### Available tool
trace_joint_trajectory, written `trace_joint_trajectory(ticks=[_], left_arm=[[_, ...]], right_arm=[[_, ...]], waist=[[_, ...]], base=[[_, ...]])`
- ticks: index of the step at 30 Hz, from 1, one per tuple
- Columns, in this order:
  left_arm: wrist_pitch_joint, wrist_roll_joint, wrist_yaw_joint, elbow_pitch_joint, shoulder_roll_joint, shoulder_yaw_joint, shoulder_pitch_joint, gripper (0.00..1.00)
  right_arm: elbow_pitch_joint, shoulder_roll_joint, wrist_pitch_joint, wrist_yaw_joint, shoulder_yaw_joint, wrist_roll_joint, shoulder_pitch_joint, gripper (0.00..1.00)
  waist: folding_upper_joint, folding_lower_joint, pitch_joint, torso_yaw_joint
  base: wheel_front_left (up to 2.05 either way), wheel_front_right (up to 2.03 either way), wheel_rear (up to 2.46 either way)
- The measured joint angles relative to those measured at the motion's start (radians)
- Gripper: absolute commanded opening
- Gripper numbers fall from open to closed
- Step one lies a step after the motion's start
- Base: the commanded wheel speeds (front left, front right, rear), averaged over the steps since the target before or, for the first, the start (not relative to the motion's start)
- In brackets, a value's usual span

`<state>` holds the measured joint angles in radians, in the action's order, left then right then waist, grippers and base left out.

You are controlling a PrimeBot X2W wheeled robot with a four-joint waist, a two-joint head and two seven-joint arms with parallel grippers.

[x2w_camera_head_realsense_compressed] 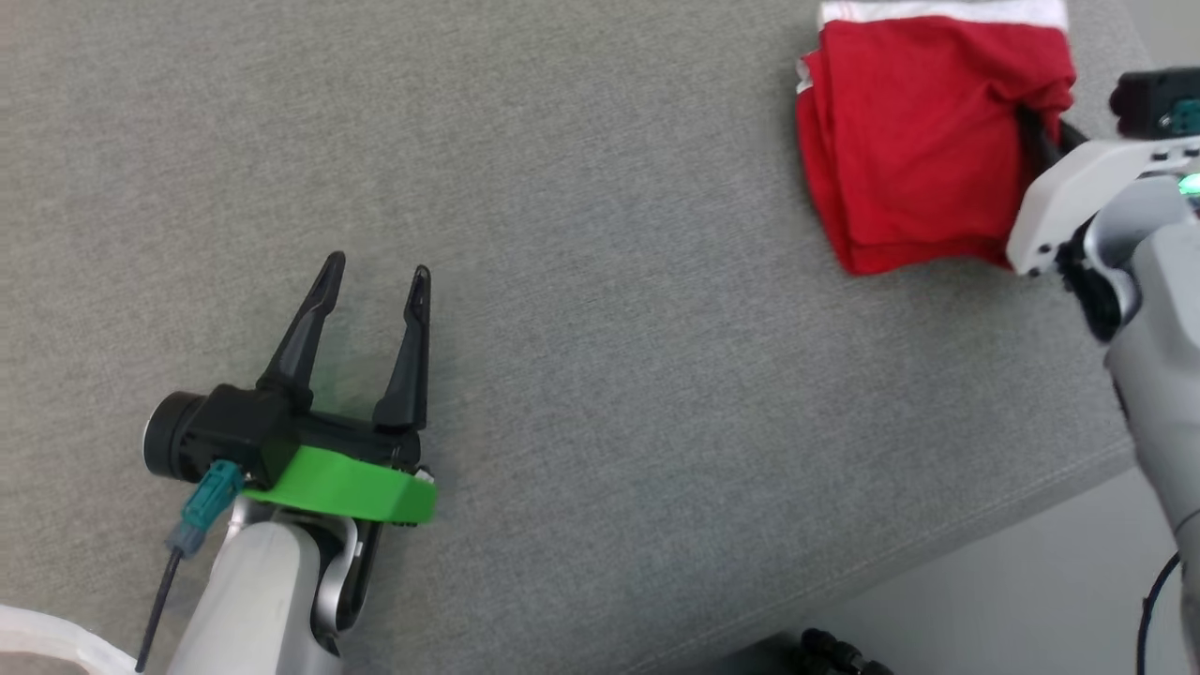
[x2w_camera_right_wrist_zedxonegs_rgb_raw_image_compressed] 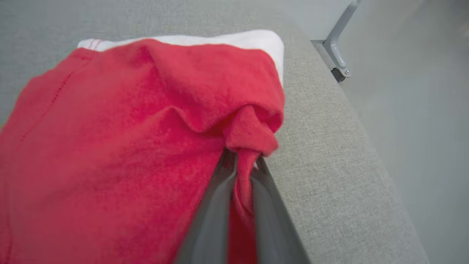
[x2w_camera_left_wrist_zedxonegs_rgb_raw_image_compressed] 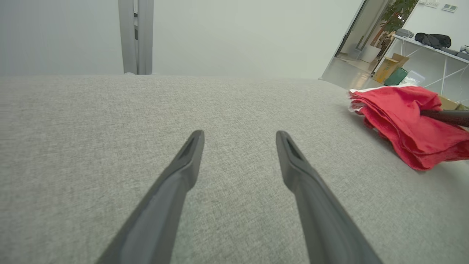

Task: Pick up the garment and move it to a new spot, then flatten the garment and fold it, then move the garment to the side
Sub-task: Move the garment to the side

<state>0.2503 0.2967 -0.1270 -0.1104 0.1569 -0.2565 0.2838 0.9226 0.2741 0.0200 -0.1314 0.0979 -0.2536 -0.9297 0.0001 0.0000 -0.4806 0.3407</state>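
Note:
The garment (x2w_camera_head_realsense_compressed: pixel 914 141) is red with a white band, folded into a thick stack at the far right of the grey cushion (x2w_camera_head_realsense_compressed: pixel 600 281). My right gripper (x2w_camera_right_wrist_zedxonegs_rgb_raw_image_compressed: pixel 243 161) is shut on a bunched fold at the garment's (x2w_camera_right_wrist_zedxonegs_rgb_raw_image_compressed: pixel 128 139) right edge, with red cloth pinched between its fingers (x2w_camera_right_wrist_zedxonegs_rgb_raw_image_compressed: pixel 216 205). In the head view its dark fingers (x2w_camera_head_realsense_compressed: pixel 1039 139) reach into the cloth from the right. My left gripper (x2w_camera_head_realsense_compressed: pixel 378 267) hovers open over bare cushion at the lower left, far from the garment (x2w_camera_left_wrist_zedxonegs_rgb_raw_image_compressed: pixel 403 124), with nothing between its fingers (x2w_camera_left_wrist_zedxonegs_rgb_raw_image_compressed: pixel 183 168).
The cushion's right edge (x2w_camera_right_wrist_zedxonegs_rgb_raw_image_compressed: pixel 351 121) runs close beside the garment, with pale floor (x2w_camera_head_realsense_compressed: pixel 1031 600) beyond it. A grey metal post (x2w_camera_left_wrist_zedxonegs_rgb_raw_image_compressed: pixel 135 36) stands past the far edge. A white desk (x2w_camera_left_wrist_zedxonegs_rgb_raw_image_compressed: pixel 432 47), boxes and a plant show in the room behind.

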Motion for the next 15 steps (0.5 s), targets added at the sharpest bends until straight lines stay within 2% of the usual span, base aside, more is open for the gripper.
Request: trace_joint_trajectory(ticks=[8, 15], left_arm=[[-0.003, 0.0, 0.004, 0.037, 0.001, -0.016, 0.015, 1.0], [-0.003, 0.0, 0.009, 0.051, 0.002, -0.027, 0.018, 1.0]], right_arm=[[0.081, 0.129, 0.031, 0.0, -0.058, 0.087, -0.144, 0.0], [0.128, 0.193, 0.06, 0.0, -0.073, 0.173, -0.211, 0.0]], waist=[[0.0, 0.0, -0.041, -0.076], [0.0, 0.0, -0.082, -0.138]], base=[[0.0, 0.0, 0.0], [0.0, 0.0, 0.0]])
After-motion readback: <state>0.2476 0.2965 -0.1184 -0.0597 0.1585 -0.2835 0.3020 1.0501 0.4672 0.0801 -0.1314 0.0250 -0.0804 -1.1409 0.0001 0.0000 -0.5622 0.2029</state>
